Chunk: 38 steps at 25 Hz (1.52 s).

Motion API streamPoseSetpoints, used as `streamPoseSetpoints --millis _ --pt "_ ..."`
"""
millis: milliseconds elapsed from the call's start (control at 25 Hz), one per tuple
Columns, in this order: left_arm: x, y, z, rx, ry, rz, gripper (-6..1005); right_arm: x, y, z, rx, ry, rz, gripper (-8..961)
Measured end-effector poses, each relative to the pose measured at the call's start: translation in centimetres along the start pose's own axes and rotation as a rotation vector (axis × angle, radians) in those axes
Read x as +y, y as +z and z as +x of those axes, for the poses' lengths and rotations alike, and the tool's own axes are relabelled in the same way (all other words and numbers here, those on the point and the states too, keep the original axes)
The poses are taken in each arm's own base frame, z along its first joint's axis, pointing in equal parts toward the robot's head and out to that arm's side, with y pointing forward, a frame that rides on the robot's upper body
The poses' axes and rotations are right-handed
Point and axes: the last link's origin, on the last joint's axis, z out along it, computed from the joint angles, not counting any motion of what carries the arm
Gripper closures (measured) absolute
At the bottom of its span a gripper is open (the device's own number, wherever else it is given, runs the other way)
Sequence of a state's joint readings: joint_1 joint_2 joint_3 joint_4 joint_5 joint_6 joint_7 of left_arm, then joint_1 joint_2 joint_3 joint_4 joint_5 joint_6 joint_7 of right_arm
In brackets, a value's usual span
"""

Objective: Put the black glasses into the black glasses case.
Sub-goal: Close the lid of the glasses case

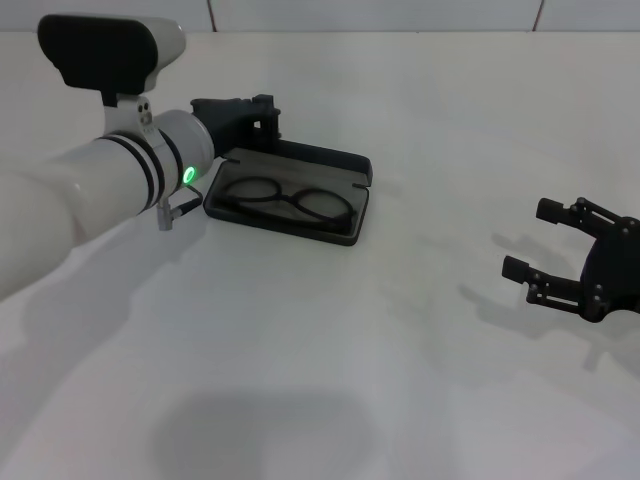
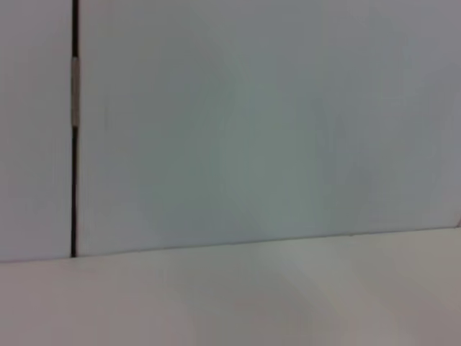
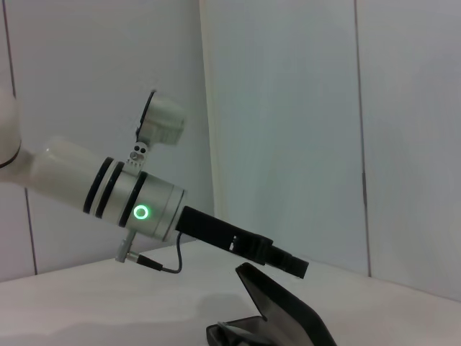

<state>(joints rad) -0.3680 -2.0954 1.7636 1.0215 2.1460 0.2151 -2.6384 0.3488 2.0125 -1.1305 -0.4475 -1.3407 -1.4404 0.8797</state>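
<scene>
The black glasses (image 1: 290,201) lie inside the open black glasses case (image 1: 352,232), upper-left; left gripper (image 1: 268,122) at its lid, jaws unreadable; right gripper (image 1: 535,240) parked, jaws apart; next, closing

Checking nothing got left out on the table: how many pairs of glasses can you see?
1. The black glasses lie inside the open black case, just beside the left hand. None elsewhere on the table.

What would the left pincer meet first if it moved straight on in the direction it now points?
Probably the raised lid of the case. The left pincer points just over its back edge; the right wrist view shows its tip above the lid's top edge. It might pass over toward the wall; depth is unclear.
</scene>
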Motion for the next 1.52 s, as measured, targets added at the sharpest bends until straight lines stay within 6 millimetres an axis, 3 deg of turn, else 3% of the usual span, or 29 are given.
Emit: streamPoseSetpoints --millis 1520 --pt "1.2 -0.7 -3.1 0.04 0.073 0.024 908 0.0 0.0 -0.1 -0.001 -0.002 -0.003 99"
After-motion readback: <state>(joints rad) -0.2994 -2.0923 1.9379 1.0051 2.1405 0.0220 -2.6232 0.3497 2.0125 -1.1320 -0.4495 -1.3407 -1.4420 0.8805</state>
